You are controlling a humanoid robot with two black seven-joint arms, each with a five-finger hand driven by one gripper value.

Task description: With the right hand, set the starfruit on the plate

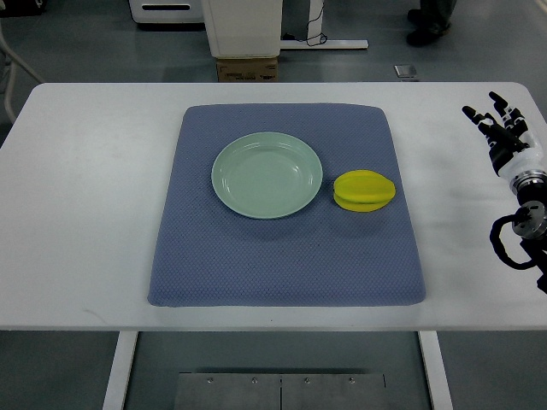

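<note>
A yellow starfruit lies on the blue mat, just right of a pale green plate that holds nothing. My right hand hovers over the white table near its right edge, well to the right of the fruit. Its dark fingers are spread and hold nothing. The left arm does not show.
The white table extends around the mat on all sides. Beyond the far edge stand a cardboard box and a white cabinet base. A person's shoes show at the top right.
</note>
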